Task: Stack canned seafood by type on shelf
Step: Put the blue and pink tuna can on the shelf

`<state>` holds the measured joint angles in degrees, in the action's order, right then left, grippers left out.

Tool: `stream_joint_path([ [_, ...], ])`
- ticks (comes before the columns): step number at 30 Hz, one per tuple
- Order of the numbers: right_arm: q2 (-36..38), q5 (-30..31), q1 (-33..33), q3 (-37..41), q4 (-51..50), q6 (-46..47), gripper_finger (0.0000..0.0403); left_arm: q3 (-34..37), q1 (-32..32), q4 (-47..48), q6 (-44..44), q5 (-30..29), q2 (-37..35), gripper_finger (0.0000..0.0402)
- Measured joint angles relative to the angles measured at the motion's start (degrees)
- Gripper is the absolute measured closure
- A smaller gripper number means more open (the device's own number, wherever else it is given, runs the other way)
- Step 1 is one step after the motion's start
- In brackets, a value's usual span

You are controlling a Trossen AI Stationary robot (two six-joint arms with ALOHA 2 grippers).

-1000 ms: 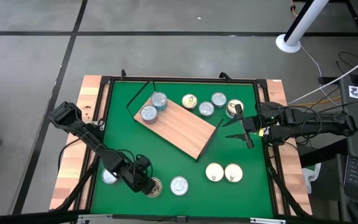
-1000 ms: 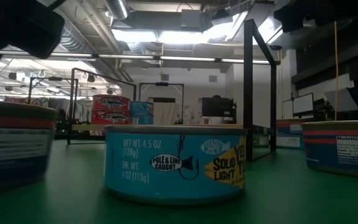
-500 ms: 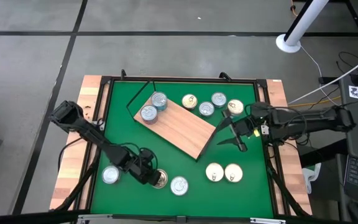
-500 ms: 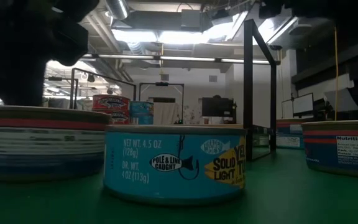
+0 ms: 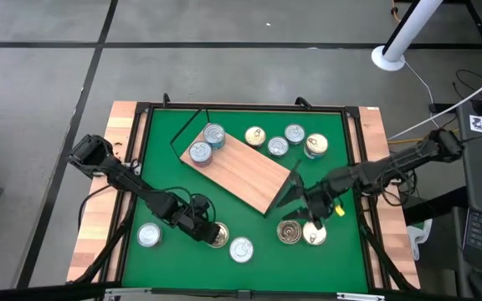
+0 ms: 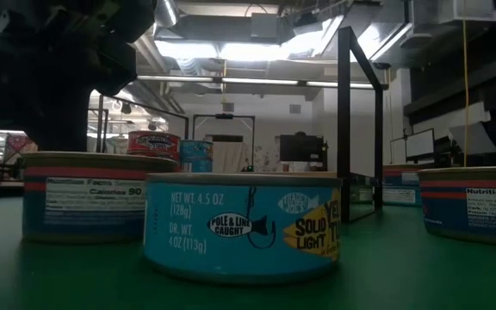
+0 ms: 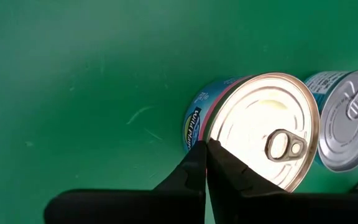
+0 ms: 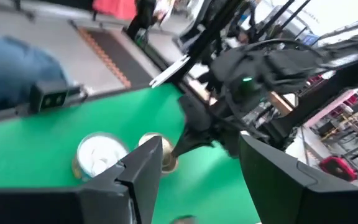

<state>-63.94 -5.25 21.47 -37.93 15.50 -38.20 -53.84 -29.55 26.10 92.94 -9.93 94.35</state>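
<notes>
Flat green table mat inside a thin black frame. Pale wooden side rails flank the mat left and right. Grey tiled floor around the table. White cylindrical post on round base, far right.

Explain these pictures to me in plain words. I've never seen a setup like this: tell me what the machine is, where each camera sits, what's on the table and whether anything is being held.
Two dark robot arms work at a green table mat. One camera looks straight down, one sits at table height, and one rides on each wrist. On the mat lie a wooden shelf and round seafood tins; four tins rest on the shelf. The left gripper is shut, its fingers pressed together against a cream-lidded tin; nothing is gripped. The right gripper is open above two tins near the front, holding nothing. The table-height camera shows a blue tin up close.
</notes>
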Motion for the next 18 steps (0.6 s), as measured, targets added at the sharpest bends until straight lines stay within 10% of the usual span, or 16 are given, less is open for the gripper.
stream_joint_path([
  [11,-15.2,25.5,13.1,0.0,7.3,-8.4,0.0191,0.0,0.4,0.0,0.3,-1.8,0.0,0.0401],
  [18,-18.7,26.8,13.5,0.0,8.7,-8.7,0.0191,-0.1,0.4,2.9,1.8,-2.2,0.0,0.0401],
])
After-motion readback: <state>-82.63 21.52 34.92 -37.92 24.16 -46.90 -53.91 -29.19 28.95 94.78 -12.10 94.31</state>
